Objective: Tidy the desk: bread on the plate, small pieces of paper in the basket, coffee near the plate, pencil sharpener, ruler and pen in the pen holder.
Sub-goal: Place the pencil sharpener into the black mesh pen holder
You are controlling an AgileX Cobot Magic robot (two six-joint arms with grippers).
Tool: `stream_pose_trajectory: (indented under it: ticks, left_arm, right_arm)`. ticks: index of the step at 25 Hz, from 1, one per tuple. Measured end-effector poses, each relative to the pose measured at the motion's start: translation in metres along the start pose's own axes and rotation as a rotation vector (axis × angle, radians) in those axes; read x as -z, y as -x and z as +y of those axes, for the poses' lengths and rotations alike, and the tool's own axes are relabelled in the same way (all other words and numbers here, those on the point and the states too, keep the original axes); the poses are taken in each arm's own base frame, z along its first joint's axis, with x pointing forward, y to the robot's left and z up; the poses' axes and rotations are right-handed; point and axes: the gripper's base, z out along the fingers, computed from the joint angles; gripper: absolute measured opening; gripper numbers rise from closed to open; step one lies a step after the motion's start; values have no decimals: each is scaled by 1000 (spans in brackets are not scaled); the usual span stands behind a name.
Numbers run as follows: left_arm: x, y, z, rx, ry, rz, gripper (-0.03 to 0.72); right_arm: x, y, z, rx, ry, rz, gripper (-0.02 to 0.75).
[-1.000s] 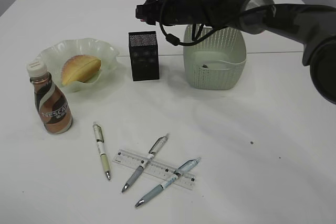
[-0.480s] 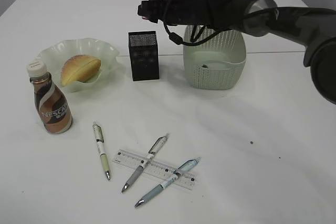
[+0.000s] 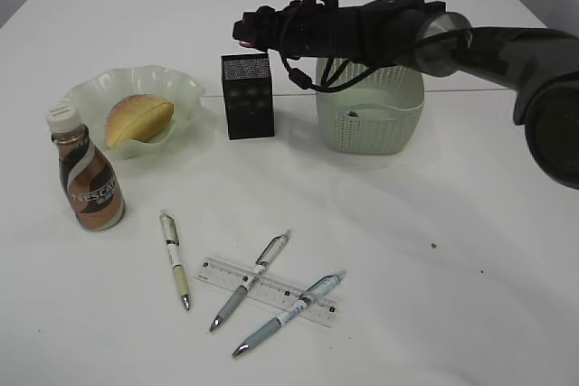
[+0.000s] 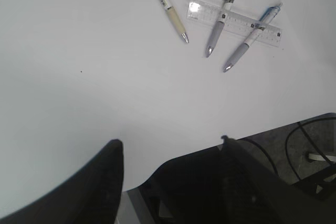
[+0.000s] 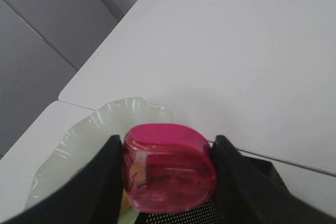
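right gripper (image 5: 165, 169) – clamps pink pencil sharpener (image 5: 168, 166) above pen holder (image 3: 247, 97) | left gripper (image 4: 170, 153) – spread wide, empty, over near worktop (image 4: 105, 87)

The right arm is reaching leftward across the far side, its black gripper (image 3: 246, 32) clamping a translucent pink rounded pencil sharpener (image 5: 169, 166) between both fingers. The left gripper (image 4: 170, 150) is hanging near, jaws parted, holding nothing.
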Motion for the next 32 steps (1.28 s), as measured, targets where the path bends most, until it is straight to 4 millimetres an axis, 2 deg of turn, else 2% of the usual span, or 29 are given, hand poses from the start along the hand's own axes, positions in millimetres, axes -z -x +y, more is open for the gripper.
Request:
stream_pose_trajectory:
  ticks: [23, 32]
  left_arm:
    - [0, 0, -2, 8, -18, 1, 433]
    - [0, 0, -2, 9, -22, 2, 433]
  right_arm:
    - [1, 1, -6, 9, -5, -15, 344]
    - [-2, -5, -9, -9, -2, -11, 348]
